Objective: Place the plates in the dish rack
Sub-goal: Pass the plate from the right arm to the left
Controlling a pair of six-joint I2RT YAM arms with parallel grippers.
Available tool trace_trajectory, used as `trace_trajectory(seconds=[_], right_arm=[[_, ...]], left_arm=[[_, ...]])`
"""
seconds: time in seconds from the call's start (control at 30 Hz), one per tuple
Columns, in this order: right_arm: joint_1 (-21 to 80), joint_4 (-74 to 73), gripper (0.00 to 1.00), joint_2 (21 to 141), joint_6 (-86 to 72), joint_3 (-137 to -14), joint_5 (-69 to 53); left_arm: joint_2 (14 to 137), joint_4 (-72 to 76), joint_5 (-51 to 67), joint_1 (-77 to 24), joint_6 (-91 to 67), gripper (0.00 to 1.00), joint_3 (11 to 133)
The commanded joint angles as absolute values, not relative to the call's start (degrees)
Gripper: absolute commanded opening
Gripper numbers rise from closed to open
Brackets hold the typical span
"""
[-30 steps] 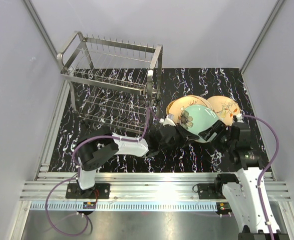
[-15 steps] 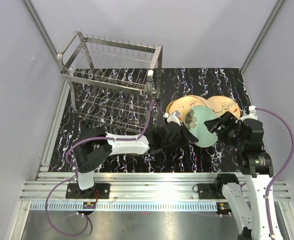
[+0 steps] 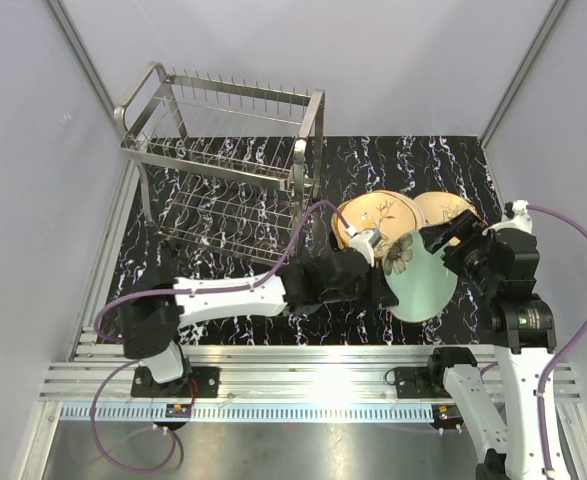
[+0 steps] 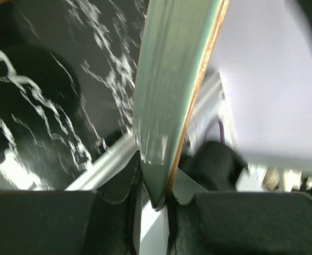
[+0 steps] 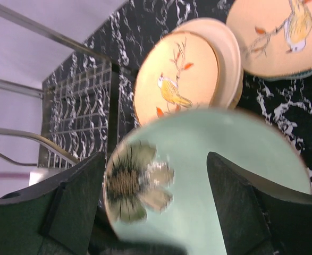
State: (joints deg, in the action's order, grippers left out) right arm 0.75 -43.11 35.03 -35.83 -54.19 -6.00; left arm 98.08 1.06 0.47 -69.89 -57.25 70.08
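Right of centre on the table point(image 3: 373, 160), left gripper point(image 4: 154, 199) clamped on the mint plate point(image 3: 423, 290) rim; plate tilted on edge, flower end toward the rack point(image 3: 223, 150), which stands far left, well apart. Peach plates point(image 3: 378, 212) lie flat behind. Right gripper point(image 5: 156, 159), jaws wide apart, has drawn back since a second ago, and the mint plate now sits nearer the bases.

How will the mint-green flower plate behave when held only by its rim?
Probably stiff: the mint-green plate shows a straight edge rising from the left tool. Its glossy surface may slip or pivot in this narrow rim grip. It looks ceramic, so likely breakable.
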Motion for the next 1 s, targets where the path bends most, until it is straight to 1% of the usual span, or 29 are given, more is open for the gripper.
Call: trace_trajectory(seconds=[0.0,0.03,0.1,0.17,0.3,0.47,0.53,0.63,0.8,0.9,0.97], right_arm=[[0.97,-41.39,0.84,35.77,-34.28,-59.85,-2.55],[0.97,-41.48,0.84,35.95,-34.10,-60.29,-2.55],[0.97,-41.05,0.84,36.38,-34.19,-61.26,-2.29],[0.97,-40.61,0.84,36.56,-34.19,-62.13,-1.24],[0.88,-39.29,0.86,37.00,-34.10,-63.81,-0.35],[0.88,-35.87,0.84,38.67,-35.68,-62.41,-2.45],[0.97,-34.90,0.79,39.72,-36.73,-60.74,-4.47],[0.97,-32.61,0.77,39.90,-37.70,-58.37,-6.24],[0.97,-30.50,0.76,41.65,-37.62,-56.87,-7.56],[0.97,-29.62,0.75,43.32,-37.62,-55.73,-8.52],[0.88,-28.48,0.75,44.12,-37.44,-54.85,-9.14]], left_arm=[[87.38,3.70,2.99,-71.28,-51.42,0.00,69.98],[85.62,3.43,2.55,-71.54,-51.24,0.00,67.09],[81.31,0.28,2.46,-72.07,-49.93,0.00,66.18],[77.72,-7.42,1.24,-72.86,-46.68,0.00,67.06],[71.21,-20.02,-3.86,-74.09,-40.88,0.00,69.60],[62.25,-32.58,-14.14,-74.00,-37.27,0.00,73.12],[61.26,-35.67,-18.08,-73.74,-34.90,0.00,76.88],[61.61,-41.74,-19.95,-71.55,-33.58,0.00,82.94],[62.57,-43.42,-13.90,-61.99,-31.83,0.00,88.14],[65.03,-44.91,-12.66,-58.37,-29.37,0.00,94.99],[67.40,-46.75,-12.92,-56.96,-28.04,0.00,101.75]])
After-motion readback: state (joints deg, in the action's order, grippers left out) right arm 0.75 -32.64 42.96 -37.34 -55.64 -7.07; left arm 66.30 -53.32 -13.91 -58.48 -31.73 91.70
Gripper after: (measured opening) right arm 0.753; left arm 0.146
